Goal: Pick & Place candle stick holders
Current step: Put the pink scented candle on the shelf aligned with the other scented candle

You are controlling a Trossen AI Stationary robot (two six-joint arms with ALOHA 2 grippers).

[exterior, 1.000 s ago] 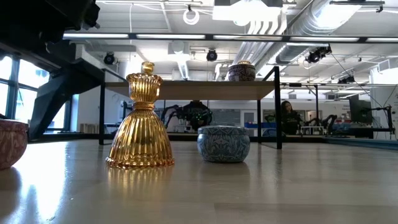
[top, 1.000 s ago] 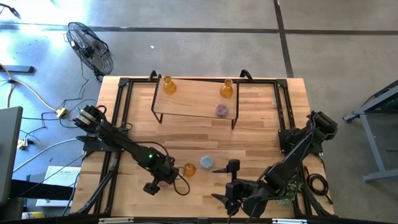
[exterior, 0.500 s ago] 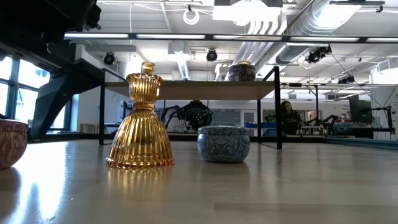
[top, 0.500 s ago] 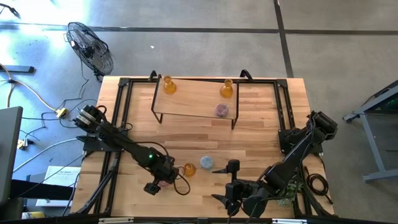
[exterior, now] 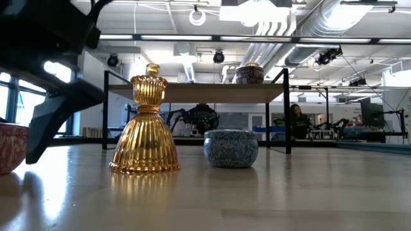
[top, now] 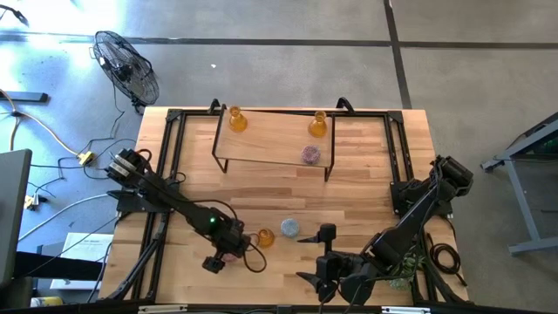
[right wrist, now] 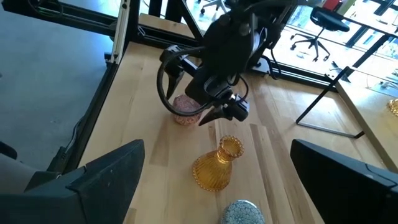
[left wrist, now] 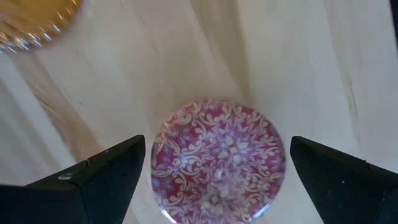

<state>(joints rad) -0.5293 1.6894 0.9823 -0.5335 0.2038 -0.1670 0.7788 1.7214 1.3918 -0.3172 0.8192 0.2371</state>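
Note:
A low round pink holder point(left wrist: 217, 163) stands on its base on the table near the front left; it also shows in the low view point(exterior: 9, 149). My left gripper point(top: 228, 250) is over it, pointing down, open, with one finger on either side and a gap to each. An amber flask-shaped holder point(top: 264, 237) and a light blue round holder point(top: 289, 228) stand just to its right. Two amber holders point(top: 236, 120) point(top: 317, 125) and a mauve holder point(top: 310, 155) stand on a raised shelf point(top: 270, 139) at the back. My right gripper point(top: 303, 259) is open and empty near the front edge.
The shelf's black frame legs point(top: 216, 161) stand on the table behind the free middle strip. Black rails point(top: 170, 148) run along the table's left and right sides. A small green plant point(top: 401, 277) sits by the right arm at the front right.
My left gripper has gone down a little around the pink holder; its finger reaches lower beside the holder in the low view. The holders have stayed in place.

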